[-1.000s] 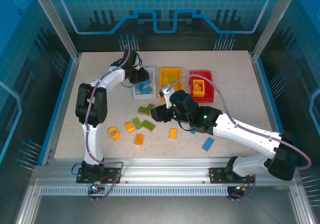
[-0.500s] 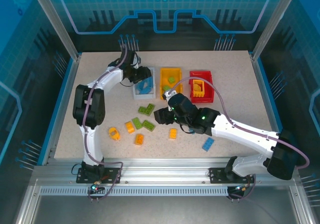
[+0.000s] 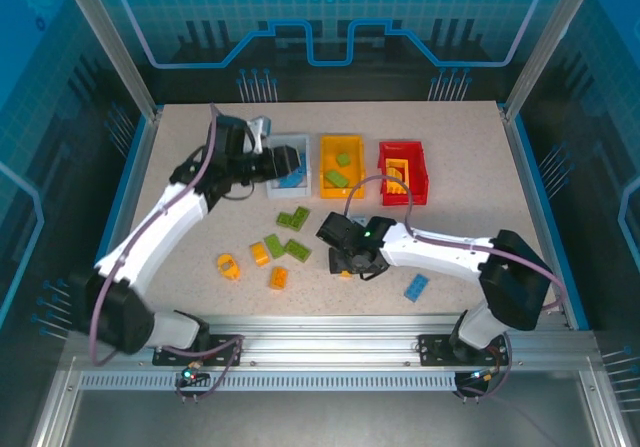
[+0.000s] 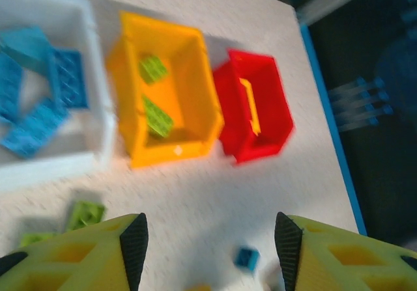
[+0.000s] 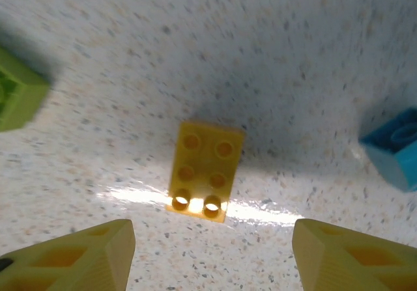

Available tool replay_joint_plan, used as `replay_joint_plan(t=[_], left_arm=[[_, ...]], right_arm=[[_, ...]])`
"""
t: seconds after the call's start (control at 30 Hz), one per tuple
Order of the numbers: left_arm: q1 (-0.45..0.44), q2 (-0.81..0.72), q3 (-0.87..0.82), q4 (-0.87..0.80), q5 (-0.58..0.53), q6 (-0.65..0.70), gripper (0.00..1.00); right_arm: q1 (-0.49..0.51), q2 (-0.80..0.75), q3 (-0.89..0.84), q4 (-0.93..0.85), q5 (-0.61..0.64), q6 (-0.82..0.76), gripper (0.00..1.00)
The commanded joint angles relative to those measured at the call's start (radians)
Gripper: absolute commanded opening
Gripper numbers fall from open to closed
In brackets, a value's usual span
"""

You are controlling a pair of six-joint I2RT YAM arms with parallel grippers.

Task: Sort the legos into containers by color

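Observation:
Three containers stand in a row at the back: a white bin holding blue legos, a yellow bin with green legos, and a red bin with a yellow frame piece. My left gripper hovers over the white bin, open and empty. My right gripper is low over the table, open, with a yellow six-stud brick lying on the table just ahead of its jaws.
Loose green bricks and orange bricks lie left of the right gripper. A blue brick lies to its right, and another blue one is close by. A green brick lies at the left.
My left gripper has opened over the white bin and its arm has swung lower and to the left. My right gripper has moved nearer and down over the yellow brick.

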State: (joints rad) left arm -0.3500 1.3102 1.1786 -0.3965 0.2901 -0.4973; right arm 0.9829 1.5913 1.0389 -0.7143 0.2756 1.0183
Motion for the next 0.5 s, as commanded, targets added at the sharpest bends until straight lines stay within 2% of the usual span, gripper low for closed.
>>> replay_joint_plan(t=[0.0, 0.23, 0.47], left_arm=[[-0.073, -0.153, -0.126, -0.034, 0.015, -0.037, 0.59], [-0.125, -0.457, -0.303, -0.137, 0.032, -0.127, 0.63], [-0.127, -0.542, -0.357, -0.186, 0.030, -0.151, 0.62]], right_arm=[[-0.005, 0.060, 0.036, -0.030, -0.048, 0.078, 0.67], [-0.053, 0.136, 0.039, 0.044, -0.094, 0.090, 0.64], [-0.065, 0.175, 0.075, 0.049, -0.069, 0.074, 0.57]])
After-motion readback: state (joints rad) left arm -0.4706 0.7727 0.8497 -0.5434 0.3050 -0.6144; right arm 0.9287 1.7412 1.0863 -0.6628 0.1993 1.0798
